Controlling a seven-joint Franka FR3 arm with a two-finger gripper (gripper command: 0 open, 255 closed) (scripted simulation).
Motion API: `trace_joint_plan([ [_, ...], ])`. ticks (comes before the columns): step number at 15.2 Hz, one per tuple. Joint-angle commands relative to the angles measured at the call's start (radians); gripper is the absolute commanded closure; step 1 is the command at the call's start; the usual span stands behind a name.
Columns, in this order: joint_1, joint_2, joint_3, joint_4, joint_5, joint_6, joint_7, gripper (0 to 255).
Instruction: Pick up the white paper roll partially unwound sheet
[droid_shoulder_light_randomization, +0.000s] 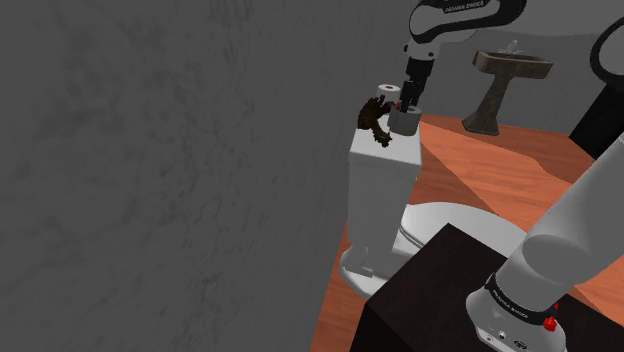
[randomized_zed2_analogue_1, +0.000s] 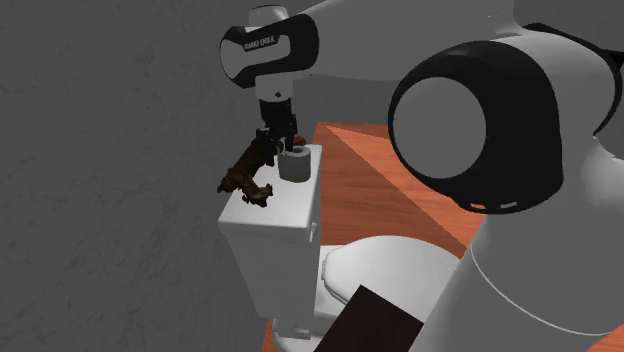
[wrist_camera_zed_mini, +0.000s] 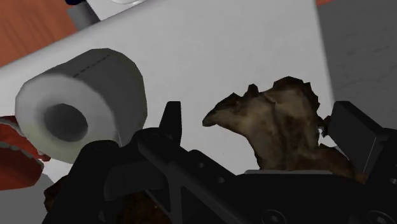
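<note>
The white paper roll (wrist_camera_zed_mini: 83, 102) rests on the white toilet tank lid (wrist_camera_zed_mini: 222, 51). In the exterior views it looks grey (droid_shoulder_light_randomization: 405, 122) (randomized_zed2_analogue_1: 295, 165). My black gripper (wrist_camera_zed_mini: 257, 114) is open just above the lid. The roll lies outside one finger (wrist_camera_zed_mini: 170, 121), beside it and not held. A rough brown lump (wrist_camera_zed_mini: 280, 127) sits between the two fingers, and I cannot tell whether they touch it. In the shoulder view the gripper (droid_shoulder_light_randomization: 406, 103) hangs just over the roll. The second exterior view shows the gripper (randomized_zed2_analogue_1: 275, 145) between the brown lump (randomized_zed2_analogue_1: 245, 182) and the roll.
The tank (droid_shoulder_light_randomization: 380, 200) stands against a grey wall (droid_shoulder_light_randomization: 170, 170), with the toilet bowl (droid_shoulder_light_randomization: 450, 225) in front of it. A small round white thing with a brown centre (droid_shoulder_light_randomization: 385, 92) sits by the gripper. A pedestal sink (droid_shoulder_light_randomization: 505, 85) stands far back on the orange floor. The dark stand (droid_shoulder_light_randomization: 430, 290) is near.
</note>
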Motion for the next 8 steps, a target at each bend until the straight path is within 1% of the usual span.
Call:
trace_joint_plan([
  [1,-0.014,0.078,-0.018,0.074,0.021,-0.001,-0.037,0],
  [5,-0.049,0.244,-0.040,0.243,0.073,-0.017,-0.099,0],
  [8,-0.087,0.379,-0.047,0.397,0.115,-0.047,-0.140,0],
])
